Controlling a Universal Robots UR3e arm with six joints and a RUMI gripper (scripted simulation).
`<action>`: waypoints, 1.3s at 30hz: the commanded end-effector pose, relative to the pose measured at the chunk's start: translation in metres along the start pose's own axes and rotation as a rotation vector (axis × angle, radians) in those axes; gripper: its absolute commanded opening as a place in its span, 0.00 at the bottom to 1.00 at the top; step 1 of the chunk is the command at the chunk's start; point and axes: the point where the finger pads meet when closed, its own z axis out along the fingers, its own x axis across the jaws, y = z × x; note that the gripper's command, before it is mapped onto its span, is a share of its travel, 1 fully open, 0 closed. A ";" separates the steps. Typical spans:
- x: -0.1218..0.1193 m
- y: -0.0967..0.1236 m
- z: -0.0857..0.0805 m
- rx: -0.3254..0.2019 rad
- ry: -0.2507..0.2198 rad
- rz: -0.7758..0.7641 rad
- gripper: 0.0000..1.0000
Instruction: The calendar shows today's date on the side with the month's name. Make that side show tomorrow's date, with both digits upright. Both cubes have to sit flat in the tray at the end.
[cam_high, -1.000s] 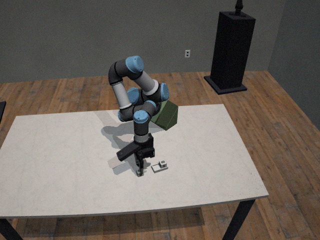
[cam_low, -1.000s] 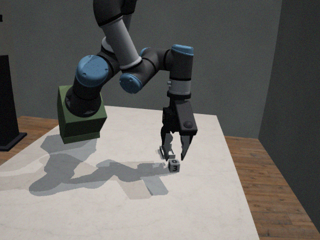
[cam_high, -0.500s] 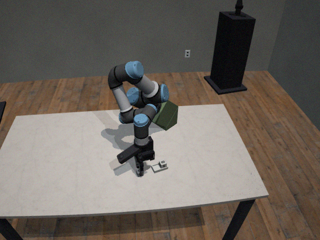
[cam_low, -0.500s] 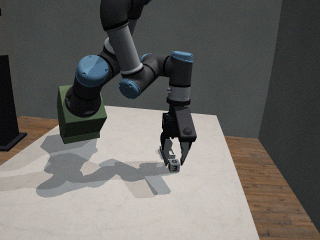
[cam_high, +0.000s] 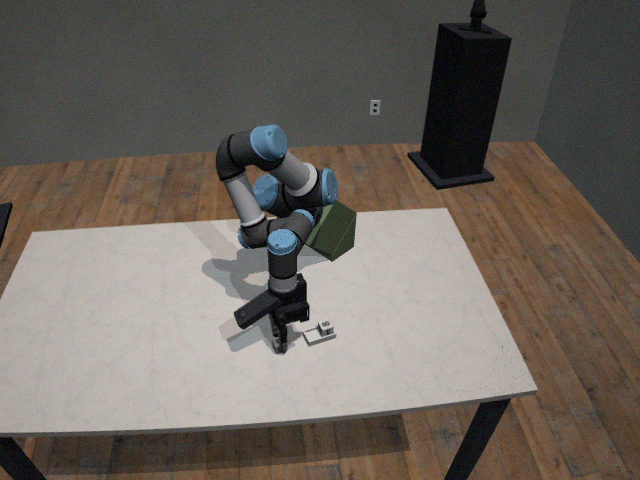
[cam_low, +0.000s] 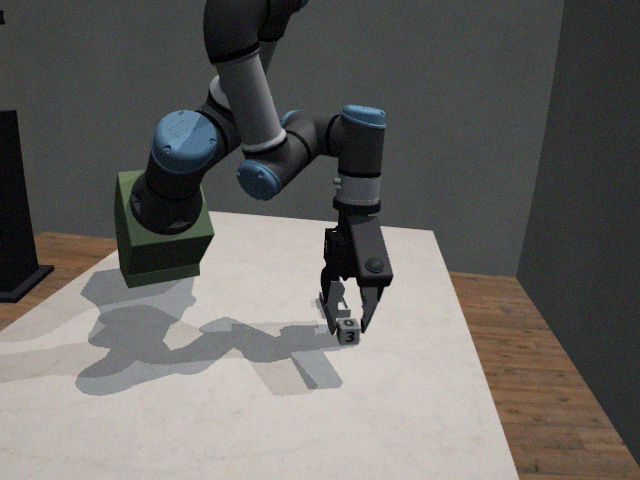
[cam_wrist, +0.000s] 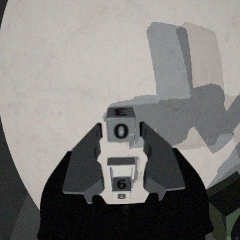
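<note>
A small white digit cube (cam_low: 348, 330) (cam_wrist: 120, 127) sits on the table with 0 on top and 3 on one side. My gripper (cam_high: 279, 348) (cam_low: 347, 329) (cam_wrist: 120, 123) points straight down and is partly open. Its fingertips reach down on both sides of this cube, close to its faces. The white calendar tray (cam_high: 312, 338) (cam_low: 342, 308) (cam_wrist: 106, 170) lies just to the right of the gripper in the top view. A second cube (cam_high: 325, 326) (cam_wrist: 121, 184) sits in the tray, showing a 6 in the wrist view. The slot beside it is empty.
The arm stands on a green wedge base (cam_high: 336, 232) (cam_low: 160, 253) at the back of the white table (cam_high: 129, 310). A tall black pedestal (cam_high: 462, 103) stands on the wooden floor behind the table, to the right.
</note>
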 end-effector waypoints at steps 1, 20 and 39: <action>0.000 0.000 0.000 0.001 -0.002 0.000 0.29; 0.000 0.000 0.000 0.001 -0.002 0.000 0.29; 0.000 0.000 0.000 0.001 -0.002 0.000 0.11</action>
